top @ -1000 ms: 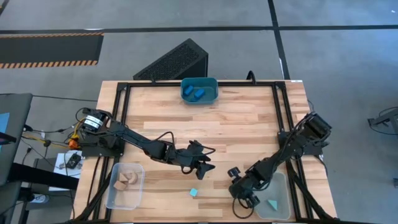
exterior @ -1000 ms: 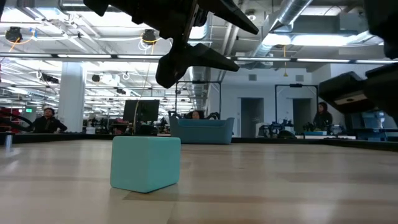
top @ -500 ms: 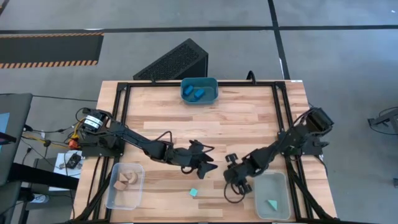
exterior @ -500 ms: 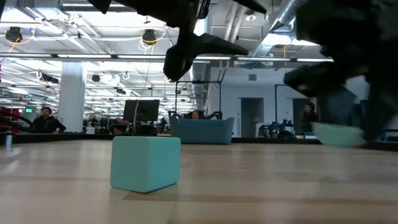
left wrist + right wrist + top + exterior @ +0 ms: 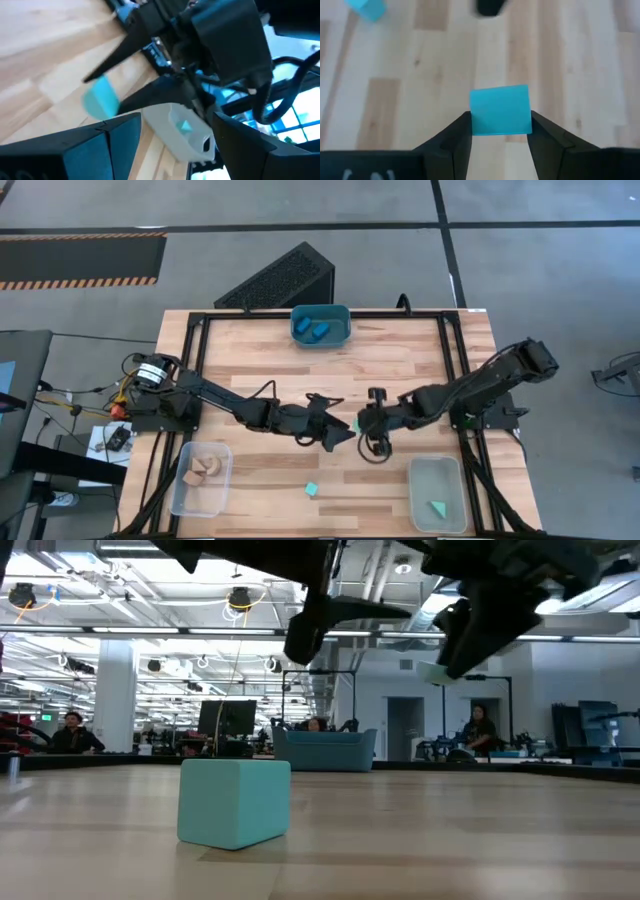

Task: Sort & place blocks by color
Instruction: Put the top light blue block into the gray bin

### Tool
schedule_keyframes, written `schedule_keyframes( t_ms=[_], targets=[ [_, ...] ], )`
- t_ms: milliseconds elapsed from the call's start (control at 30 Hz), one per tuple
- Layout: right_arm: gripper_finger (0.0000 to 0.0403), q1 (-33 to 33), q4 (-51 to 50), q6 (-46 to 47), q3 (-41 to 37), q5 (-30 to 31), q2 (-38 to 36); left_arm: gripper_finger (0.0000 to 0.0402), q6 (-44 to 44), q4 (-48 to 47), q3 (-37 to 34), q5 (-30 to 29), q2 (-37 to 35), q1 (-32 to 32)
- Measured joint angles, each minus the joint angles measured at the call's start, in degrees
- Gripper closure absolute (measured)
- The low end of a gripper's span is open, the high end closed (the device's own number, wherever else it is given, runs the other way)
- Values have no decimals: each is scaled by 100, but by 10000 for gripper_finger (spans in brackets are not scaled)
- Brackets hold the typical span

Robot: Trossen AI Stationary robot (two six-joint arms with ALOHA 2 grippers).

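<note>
A light teal block (image 5: 500, 110) sits between the fingers of my right gripper (image 5: 500, 132), shut on it above the table's middle (image 5: 362, 425). In the low view the same block (image 5: 435, 672) hangs well above the wood. My left gripper (image 5: 338, 434) stands open just left of it, nothing between its fingers (image 5: 100, 150). A loose teal cube (image 5: 311, 490) rests flat on the table near the front edge, also seen in the low view (image 5: 235, 802). My right gripper pinches the teal block by two opposite sides (image 5: 525, 125) between its two fingers. The fingers come slanting down from the table's right side. The block is lifted clear of the table.
A blue bin (image 5: 320, 338) with blue blocks stands at the far edge. A clear bin (image 5: 222, 475) with wooden blocks is at the front left. A clear bin (image 5: 425, 480) holding a teal wedge (image 5: 438, 507) is at the front right. People show in the room behind.
My right gripper has risen from beside the front right clear bin and swung toward the table's middle and far side, bringing the teal block up close to my left gripper. My left gripper has shifted a little to the right and up.
</note>
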Motion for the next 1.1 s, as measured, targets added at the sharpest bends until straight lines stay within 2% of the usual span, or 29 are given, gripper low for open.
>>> schedule_keyframes(
  t_ms=[133, 500, 700, 833, 967, 1100],
  targets=[
    [231, -165, 5, -2, 0, 259, -83, 173, 41, 259, 0, 8, 0, 151],
    [224, -253, 75, -218, 0, 554, -443, 173, -381, -329, 0, 134, 1, 657],
    [227, -253, 318, -262, 1, 557, -554, 173, -305, -288, 0, 8, 2, 808],
    [223, -272, 500, -273, 0, 557, -543, 174, 32, -218, 0, 228, 2, 863],
    [226, -312, 686, -273, 0, 561, -543, 198, 149, -233, 0, 267, 2, 868],
    [228, -420, 784, -259, 0, 561, -543, 255, 303, -288, -2, 266, 2, 866]
  ],
)
